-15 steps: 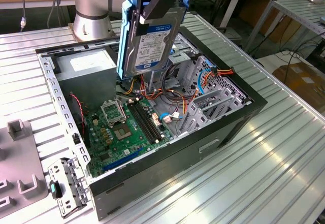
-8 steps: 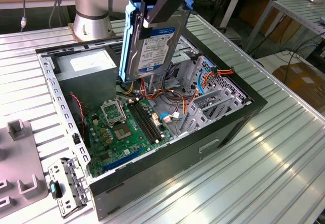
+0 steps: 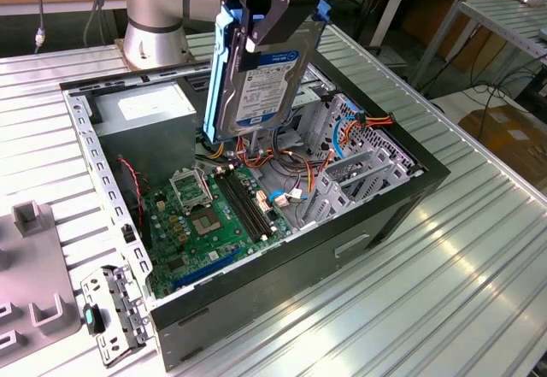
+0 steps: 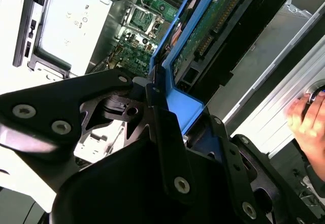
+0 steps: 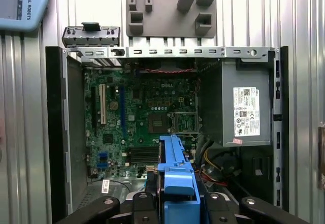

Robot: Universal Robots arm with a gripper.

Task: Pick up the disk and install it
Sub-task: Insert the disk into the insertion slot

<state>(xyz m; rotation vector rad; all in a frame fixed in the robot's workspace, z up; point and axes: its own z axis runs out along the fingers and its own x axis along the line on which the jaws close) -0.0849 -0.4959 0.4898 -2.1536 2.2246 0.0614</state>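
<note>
Disk (image 3: 256, 86) in tool (image 3: 272, 28) above case (image 3: 282, 279) with motherboard (image 3: 201, 223)

Disk (image 4: 205, 43): held edge-on, green circuit board (image 4: 223, 10) showing, above the open computer case (image 4: 24, 31).
Gripper (image 4: 177, 113): black, clamped on the disk's blue rail (image 4: 185, 107).
Motherboard (image 4: 136, 56): green, beneath the disk.
Power supply (image 4: 71, 26): grey box beside the motherboard.
Hand (image 4: 307, 122): a person's, outside the case.

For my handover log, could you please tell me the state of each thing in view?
computer case: side panel off, inside exposed
disk: held on edge in the air above the computer case
pincer: shut on the disk
power supply: seated inside the computer case
</note>
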